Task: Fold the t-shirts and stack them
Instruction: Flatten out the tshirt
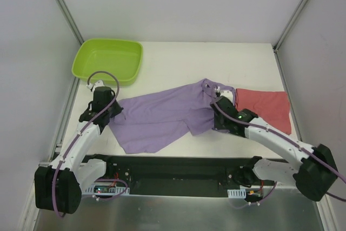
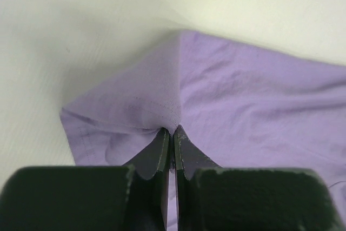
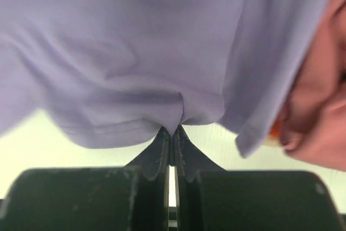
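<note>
The lilac-purple t-shirt (image 1: 162, 117) lies spread and rumpled across the middle of the white table. My left gripper (image 1: 117, 113) is shut on its left edge; the left wrist view shows the cloth (image 2: 227, 101) pinched into a peak at my fingertips (image 2: 172, 132). My right gripper (image 1: 216, 113) is shut on the shirt's right part and holds a fold of it (image 3: 135, 68) lifted above the table, pinched at the tips (image 3: 172, 132). A folded red t-shirt (image 1: 265, 106) lies flat at the right; it also shows in the right wrist view (image 3: 324, 90). A sliver of orange cloth (image 3: 274, 129) peeks beneath it. The dark green t-shirt is out of view.
A lime-green plastic tub (image 1: 108, 59) stands at the back left of the table. Grey side walls with metal rails (image 1: 65, 9) close in left and right. The black base plate (image 1: 173, 169) of the arms runs along the near edge.
</note>
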You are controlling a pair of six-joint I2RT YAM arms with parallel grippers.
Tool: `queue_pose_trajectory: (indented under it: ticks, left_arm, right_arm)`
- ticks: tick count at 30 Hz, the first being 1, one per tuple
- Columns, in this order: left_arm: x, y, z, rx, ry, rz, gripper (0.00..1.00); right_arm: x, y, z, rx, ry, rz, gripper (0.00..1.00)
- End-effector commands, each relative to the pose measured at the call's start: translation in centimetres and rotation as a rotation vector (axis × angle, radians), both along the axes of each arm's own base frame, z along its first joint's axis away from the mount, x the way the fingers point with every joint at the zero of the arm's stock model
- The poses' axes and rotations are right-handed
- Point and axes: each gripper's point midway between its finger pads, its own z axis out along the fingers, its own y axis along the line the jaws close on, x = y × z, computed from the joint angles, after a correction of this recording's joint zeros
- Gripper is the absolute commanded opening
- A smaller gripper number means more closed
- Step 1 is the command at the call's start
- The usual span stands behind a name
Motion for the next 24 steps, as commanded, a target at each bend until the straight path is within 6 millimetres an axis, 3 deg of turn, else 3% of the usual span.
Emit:
queue_pose_trajectory:
  ticks: [1, 6, 11, 16, 24]
  left_arm:
    - [2.5, 0.2, 6.7, -0.002, -0.176, 0.008, 0.00]
    - [4.0, 0.0, 14.9, -0.057, -0.372, 0.041, 0.00]
    - [3.1, 1.0, 22.3, -0.081, -0.561, 0.102, 0.00]
    - [-0.1, 1.4, 29.7, -0.116, -0.762, 0.098, 0.00]
    - [-7.6, 1.7, 39.1, -0.170, -1.046, 0.062, 0.00]
  right_arm:
    - [4.8, -0.7, 10.1, 0.080, -0.307, -0.016, 0.01]
    - [7.5, -2.9, 21.0, 0.151, -0.568, -0.052, 0.01]
    - [7.2, -5.4, 32.0, 0.166, -0.803, -0.052, 0.01]
    - [4.9, -6.2, 40.7, 0.203, -0.944, 0.019, 0.01]
    - [-0.9, -5.7, 51.6, 0.370, -1.132, 0.212, 0.01]
